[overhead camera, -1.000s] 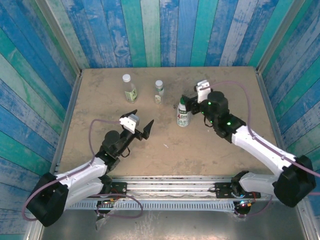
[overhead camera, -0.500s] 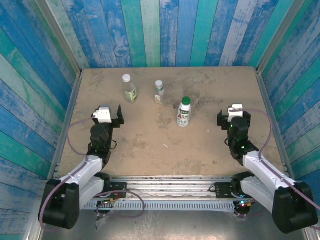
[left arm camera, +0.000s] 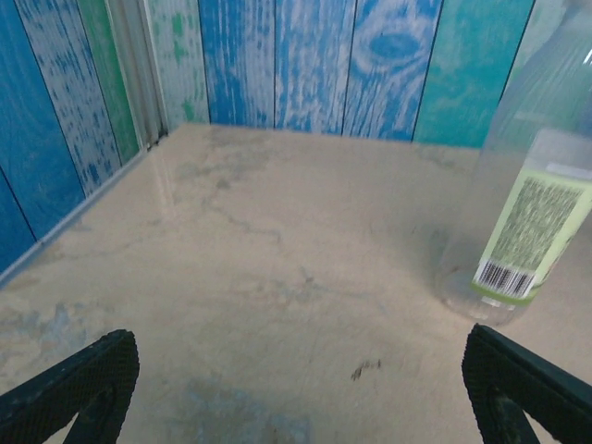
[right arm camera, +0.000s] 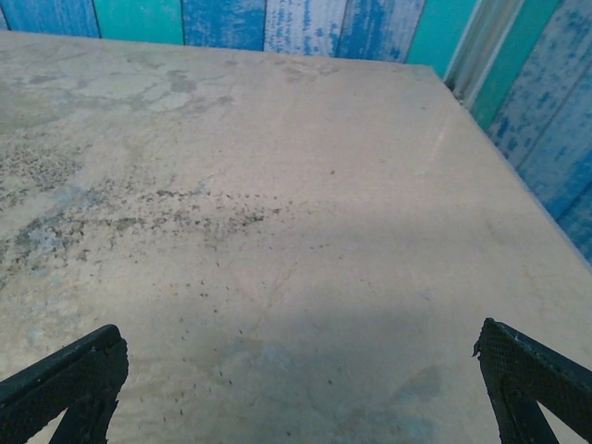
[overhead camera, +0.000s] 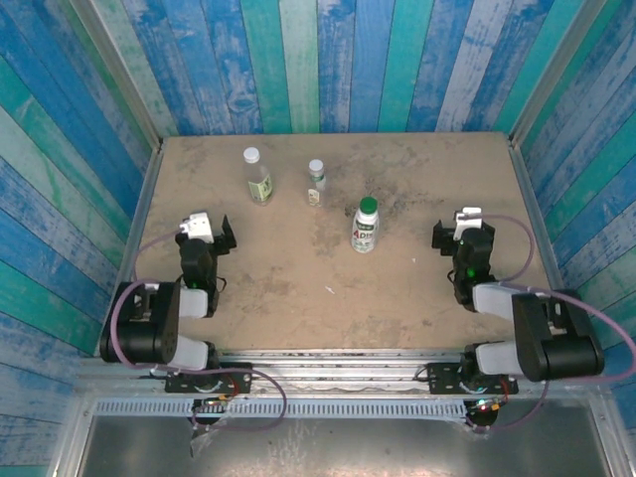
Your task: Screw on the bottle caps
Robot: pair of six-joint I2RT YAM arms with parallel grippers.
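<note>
Spread wide and holding nothing: left tool (overhead camera: 221,237) by the worktop's (overhead camera: 298,288) left edge, right tool (overhead camera: 449,235) by the right edge, both about midway between near and far edges and well apart from every bottle. Upright near the far edge, left of centre: slim bottle (overhead camera: 259,184) with a white cap (overhead camera: 251,154), and near it on the right the tiny bottle (overhead camera: 316,187), also white-topped. Upright near the middle, a little right of centre: white bottle (overhead camera: 364,231) under a green cap (overhead camera: 369,205). Judging from above, all three caps seated on their necks; impossible to tell whether threaded tight or merely resting. For any further turning, long axes vertical, so probably a grip from above around the cap. Nearest pairings: white bottle toward the centre from the right tool; slim bottle toward the far edge and slightly inward from the left tool. From the left wrist, slim bottle ahead and toward the right fingertip, neck and cap cut off at the top, fingertips (left arm camera: 74,384) at both lower corners. From the right wrist, tips likewise at the corners, stained worktop and its right edge ahead.
</note>
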